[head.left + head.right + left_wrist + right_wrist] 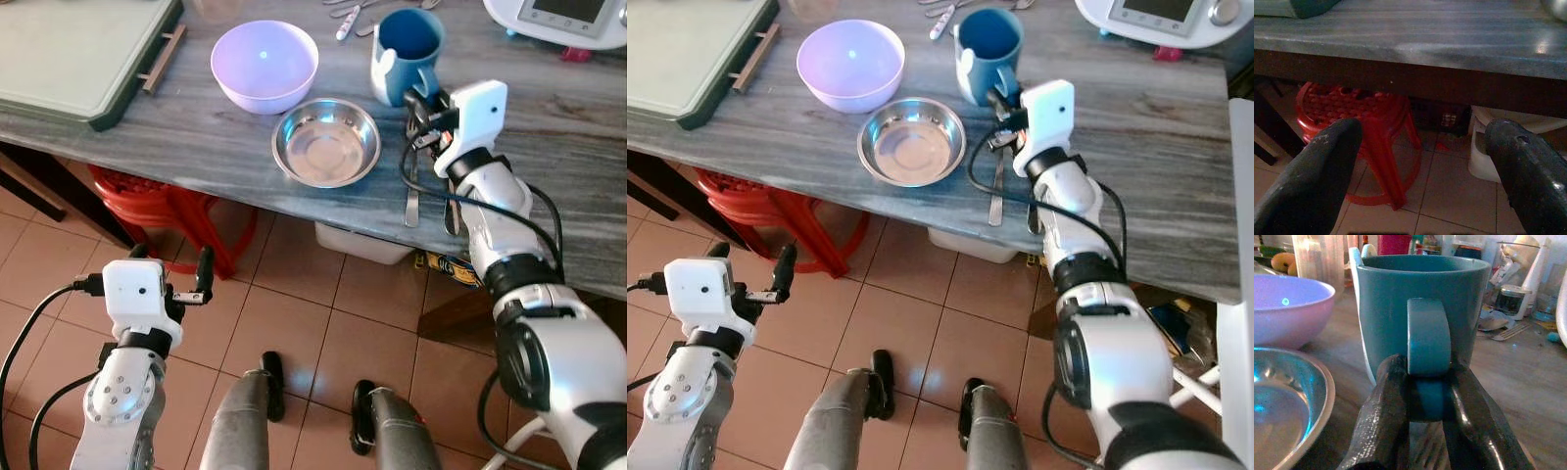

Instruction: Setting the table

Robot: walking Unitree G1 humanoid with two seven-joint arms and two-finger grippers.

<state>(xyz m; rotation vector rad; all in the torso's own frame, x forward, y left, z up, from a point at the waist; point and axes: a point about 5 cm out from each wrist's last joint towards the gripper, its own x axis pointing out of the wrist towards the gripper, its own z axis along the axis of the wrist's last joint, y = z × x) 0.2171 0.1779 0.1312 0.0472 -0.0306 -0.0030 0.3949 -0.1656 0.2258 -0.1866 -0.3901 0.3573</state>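
**Robot grips a blue mug by its handle at a grey desk**

Nearest the viewer, the robot's two legs stand on a terracotta tiled floor (323,323). The left pincer (168,272) is held in front of the desk, at about the height of its top, its two black fingers spread wide with nothing between them. Beyond it, under the desk, stands a red plastic stool (1369,117).

The right arm reaches up and forward over the grey wood-grain desk (196,147). The right pincer (1427,396) is closed on the handle of a blue mug (407,54), one finger pressed against each side of the handle's lower part. The mug stands upright on the desk, near the middle, apparently empty.

Just beneath the right wrist, a fork (411,191) and another piece of cutlery lie on the desk, pointing toward the front edge. To the left of the mug sits a shallow steel bowl (326,142), and just behind that a lilac bowl (265,64). A green tray (73,54) lies at the far left. More cutlery lies behind the mug, and a white appliance (563,20) stands at the far right.

The step in hand appears to be moving the mug to its place. The next move likely calls for a straight lift, keeping the mug level and clear of the steel bowl and the cutlery beside it.
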